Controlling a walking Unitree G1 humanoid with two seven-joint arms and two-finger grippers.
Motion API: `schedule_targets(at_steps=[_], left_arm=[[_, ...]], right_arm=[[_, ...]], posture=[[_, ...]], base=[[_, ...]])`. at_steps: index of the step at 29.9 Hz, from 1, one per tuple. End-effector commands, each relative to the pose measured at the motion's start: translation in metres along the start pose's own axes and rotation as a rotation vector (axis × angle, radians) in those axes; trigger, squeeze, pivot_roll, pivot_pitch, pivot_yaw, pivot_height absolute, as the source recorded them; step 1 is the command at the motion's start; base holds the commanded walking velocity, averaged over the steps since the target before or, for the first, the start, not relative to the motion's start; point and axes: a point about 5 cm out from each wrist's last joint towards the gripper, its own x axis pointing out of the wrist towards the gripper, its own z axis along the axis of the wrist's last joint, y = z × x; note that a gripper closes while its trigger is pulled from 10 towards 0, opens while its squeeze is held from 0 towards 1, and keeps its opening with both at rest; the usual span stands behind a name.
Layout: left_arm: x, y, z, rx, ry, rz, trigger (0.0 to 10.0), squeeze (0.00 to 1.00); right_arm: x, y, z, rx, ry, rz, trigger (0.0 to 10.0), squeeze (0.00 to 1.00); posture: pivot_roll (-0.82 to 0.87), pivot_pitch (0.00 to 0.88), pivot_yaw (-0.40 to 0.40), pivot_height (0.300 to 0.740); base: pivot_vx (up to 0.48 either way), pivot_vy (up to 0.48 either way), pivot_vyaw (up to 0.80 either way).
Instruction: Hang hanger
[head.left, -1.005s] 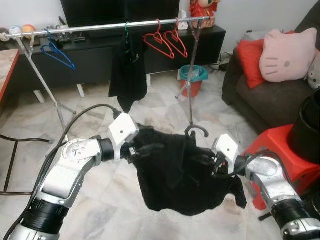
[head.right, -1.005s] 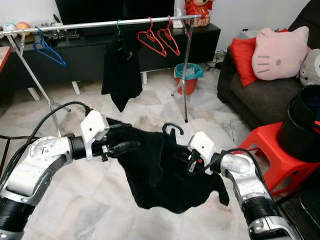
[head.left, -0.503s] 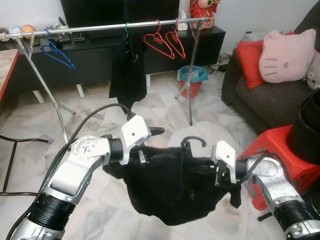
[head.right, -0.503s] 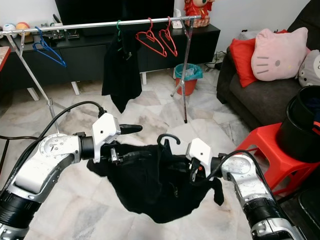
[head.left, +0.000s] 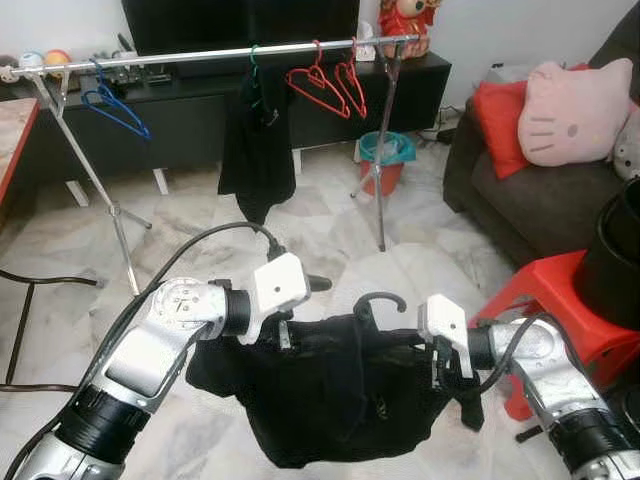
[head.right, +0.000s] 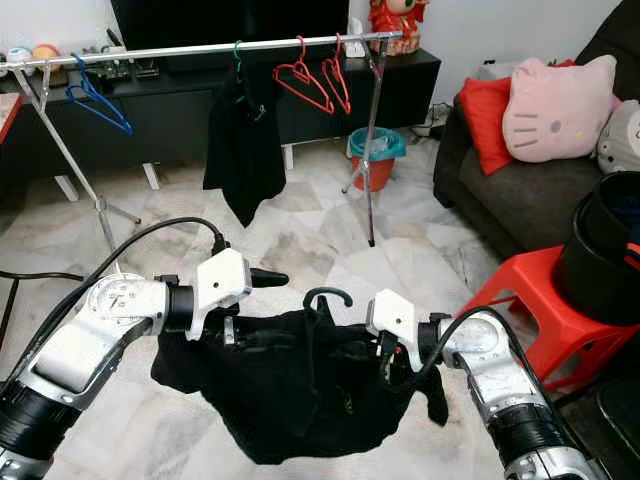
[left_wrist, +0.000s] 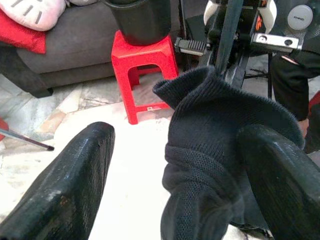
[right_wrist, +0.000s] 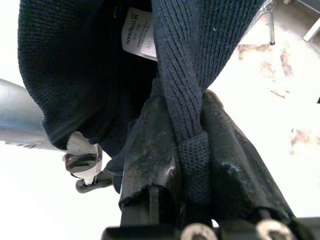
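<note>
Between both grippers (head.left: 290, 335) (head.left: 440, 358), black garment (head.left: 340, 385).

Even, soft daylight fills the sharp head views, the pale marble floor (head.left: 330, 225) faintly glossy, while the wrist views blur close up and bleach to white behind.

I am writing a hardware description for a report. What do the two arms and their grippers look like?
Both arms are silver metal with black ribbed cuffs near the base. Each wrist carries a white boxy housing. A thick black cable loops over the left arm. The left gripper and the right gripper each have two long black fingers with a worn, rough surface. A round joint cap sits on the left forearm.
</note>
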Motion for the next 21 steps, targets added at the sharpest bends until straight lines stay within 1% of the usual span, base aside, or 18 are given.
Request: schedule_targets(at_steps=[1, 4, 8, 20, 21], left_arm=[[0.001, -0.004, -0.005, 0.011, 0.043, -0.041, 10.0, 0.00], [0.002, -0.006, -0.010, 0.013, 0.080, -0.055, 10.0, 0.00], [0.004, -0.012, -0.015, 0.006, 0.102, -0.088, 10.0, 0.00], [0.012, -0.012, -0.016, -0.006, 0.094, -0.074, 10.0, 0.00], [0.013, -0.012, -0.015, -0.008, 0.091, -0.072, 4.0, 0.00]], right_arm=[[-0.001, -0.001, 0.010, -0.035, -0.025, 0.009, 10.0, 0.00], [0.000, 0.000, 0.011, -0.040, -0.029, 0.014, 10.0, 0.00], [0.001, 0.001, 0.013, -0.044, -0.033, 0.017, 10.0, 0.00], [0.007, 0.003, 0.018, -0.052, -0.051, 0.019, 10.0, 0.00], [0.007, 0.003, 0.018, -0.052, -0.052, 0.020, 10.0, 0.00]], posture=[[0.06, 0.000, -0.043, 0.740], [0.06, 0.000, -0.042, 0.740], [0.06, 0.000, -0.041, 0.740], [0.06, 0.000, -0.036, 0.740], [0.06, 0.000, -0.035, 0.740]], base=[[0.000, 0.000, 0.00], [0.000, 0.000, 0.00], [0.000, 0.000, 0.00], [0.000, 0.000, 0.00], [0.000, 0.000, 0.00]])
